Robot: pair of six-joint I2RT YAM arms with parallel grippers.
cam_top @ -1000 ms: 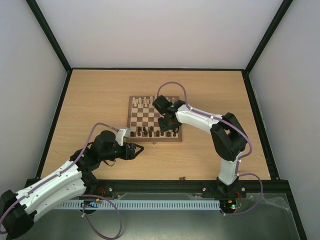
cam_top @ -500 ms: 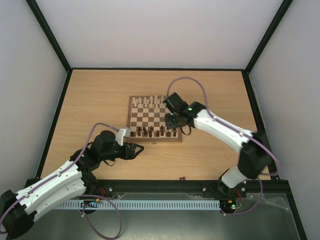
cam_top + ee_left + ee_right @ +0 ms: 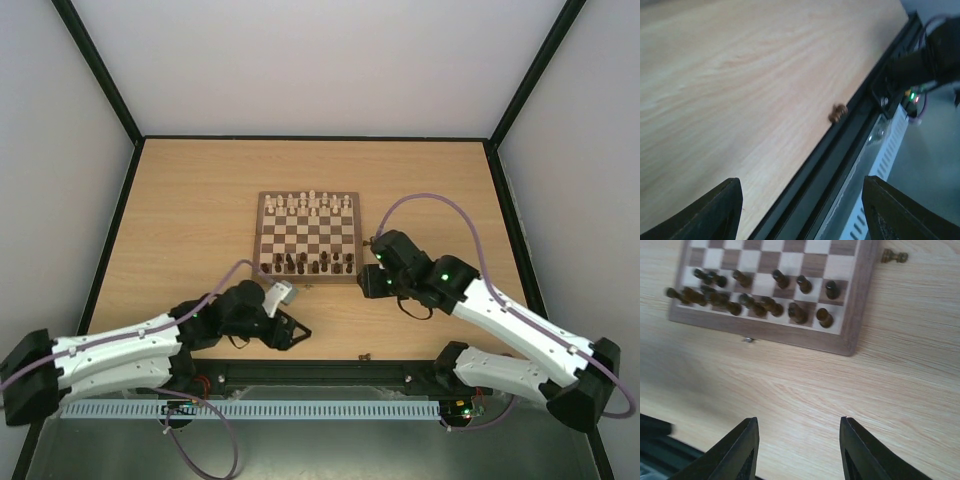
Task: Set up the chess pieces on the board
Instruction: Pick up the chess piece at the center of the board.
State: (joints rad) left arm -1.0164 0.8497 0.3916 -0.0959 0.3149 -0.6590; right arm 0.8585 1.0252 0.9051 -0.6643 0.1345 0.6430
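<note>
I see left gripper wide, empty, at table edge near chess piece | right gripper parted, empty, off board.

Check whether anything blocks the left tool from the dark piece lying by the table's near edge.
Nothing visible does. Only table surface lies between the open left tool and the dark piece, which lies beside the black edge rail.

The right wrist view's top edge cuts off the board, and the leftmost chess pieces blur together. The left wrist view's small brown lump is too blurred to identify.
</note>
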